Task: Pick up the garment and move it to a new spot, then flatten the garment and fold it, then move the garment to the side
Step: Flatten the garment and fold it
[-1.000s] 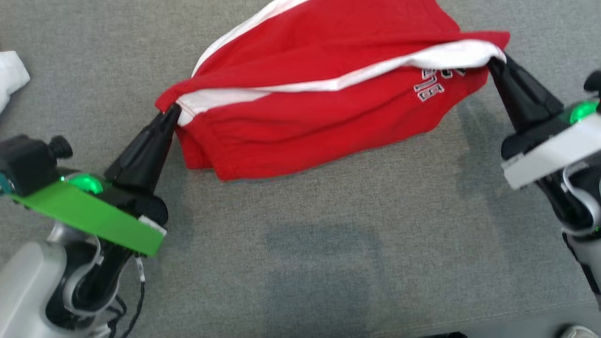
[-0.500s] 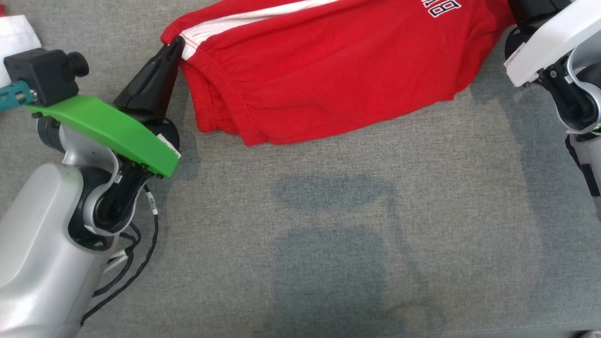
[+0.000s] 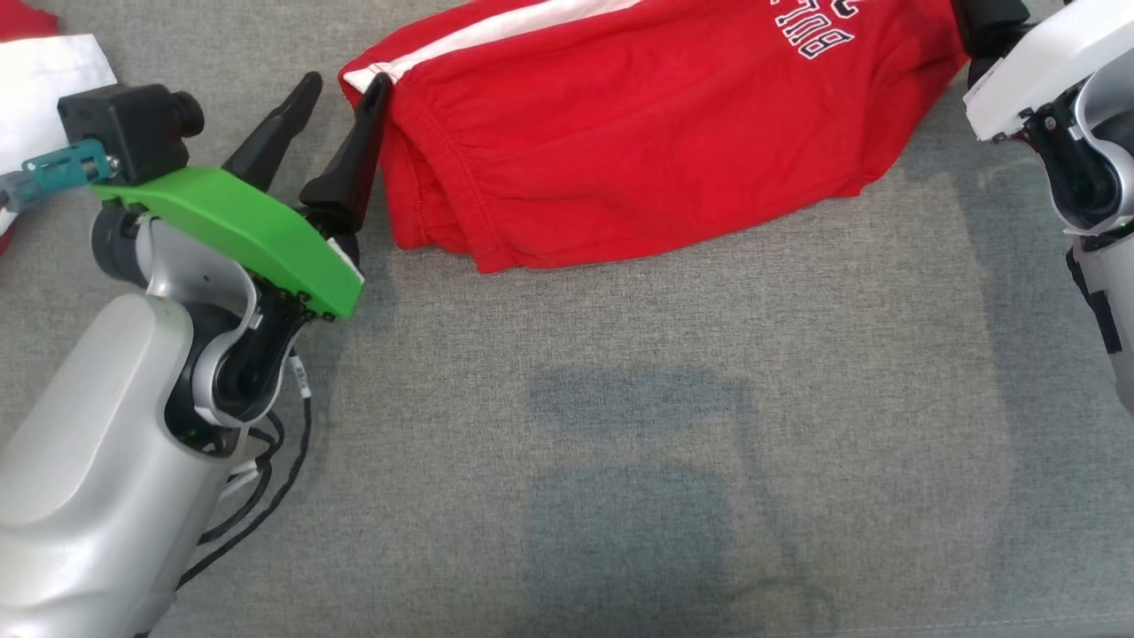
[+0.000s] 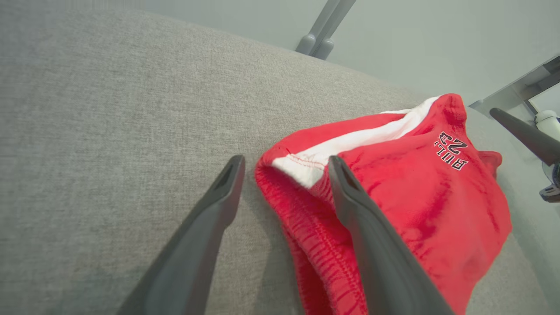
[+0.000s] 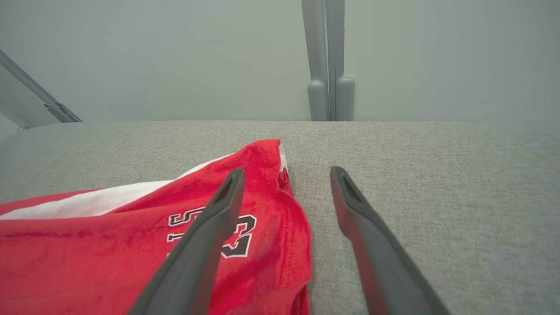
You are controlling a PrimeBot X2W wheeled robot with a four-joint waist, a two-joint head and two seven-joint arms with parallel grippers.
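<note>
Head view: the red garment lies folded over, fairly flat, on the table, with the left hand spread at its hem. Left wrist view: nothing is pinched. Right wrist view: the right hand is spread, seemingly gripping nothing. Placing looks done; flattening calls for corner grips.

The head camera looked steeply down on the tabletop. Both wrist cameras sat low, close, facing the wall; all shared the garment.

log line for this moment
garment: folded over, fairly flat on grey surface, ungripped | left hand: open, straddling its corner | right hand: open, over opposite corner
</note>
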